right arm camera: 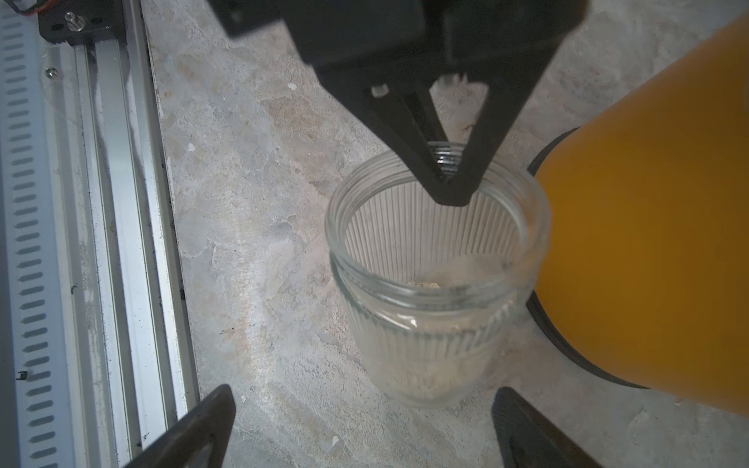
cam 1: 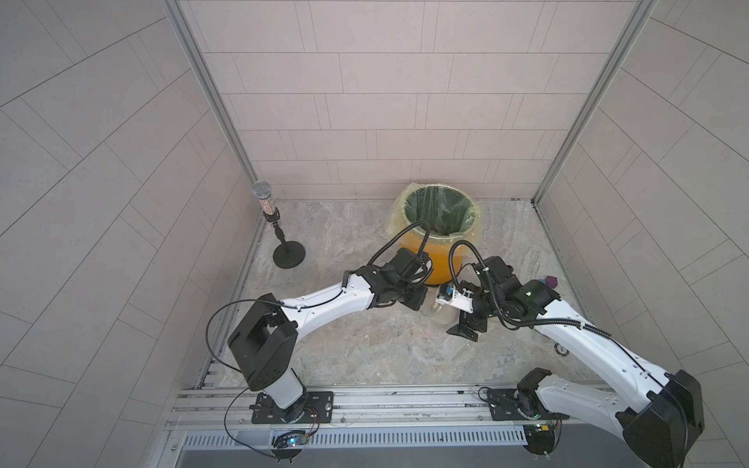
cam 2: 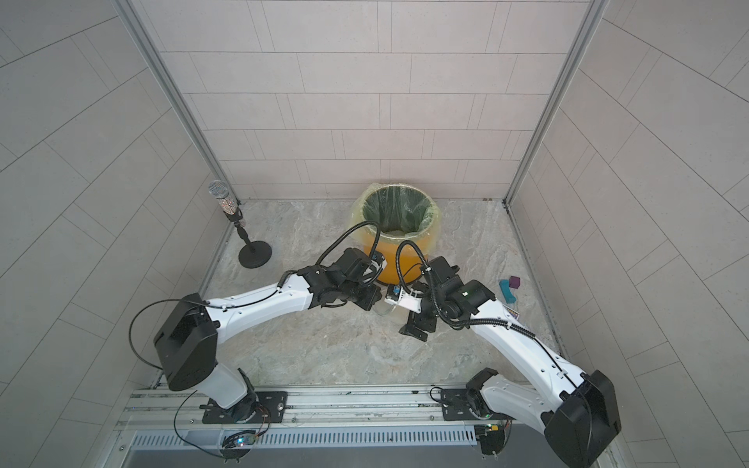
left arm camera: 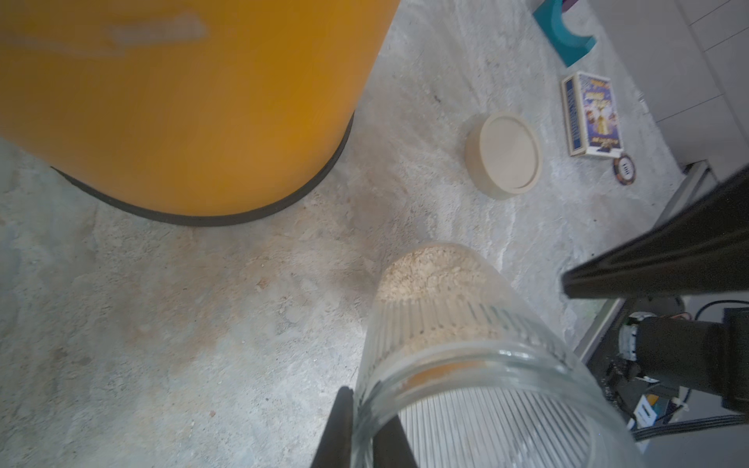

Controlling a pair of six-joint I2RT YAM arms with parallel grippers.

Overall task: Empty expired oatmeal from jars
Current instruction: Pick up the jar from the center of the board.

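**Open jar held up right in front of the bin, left claw on the rim**

So the setup is a marbled grey-beige stone-look tabletop [cam 1: 364, 344] boxed in by pale tiled walls [cam 1: 385, 101], with an aluminium rail [cam 1: 385, 401] along the front edge. There's a microphone [cam 1: 267, 206] on a little stand in the back-left corner, and the orange bin [cam 1: 439, 259] with its plastic liner sits at the back middle. Off to the right lie a teal block [left arm camera: 563, 36], a purple block [cam 2: 514, 281], a card box [left arm camera: 591, 115] and a poker chip [left arm camera: 624, 170].

The jar [right arm camera: 429, 336] is ribbed clear glass with a wide threaded mouth. It is held up off the table at a tilt, just beside the foot of the bin. The oatmeal [left arm camera: 433, 271] is a low pale layer at the bottom. The cream lid [left arm camera: 504, 156] is off, lying flat on the table, apart from the jar and near the card box.

The 2 arms reach in from the rail and angle toward each other, meeting in front of the bin. The left gripper [right arm camera: 450, 190] points down at the jar's mouth and is pinched tight on the glass rim, 1 finger inside and 1 outside. The right gripper [right arm camera: 364, 405] is spread wide and grips nothing, with the jar's base sitting between its fingers and clear of both.
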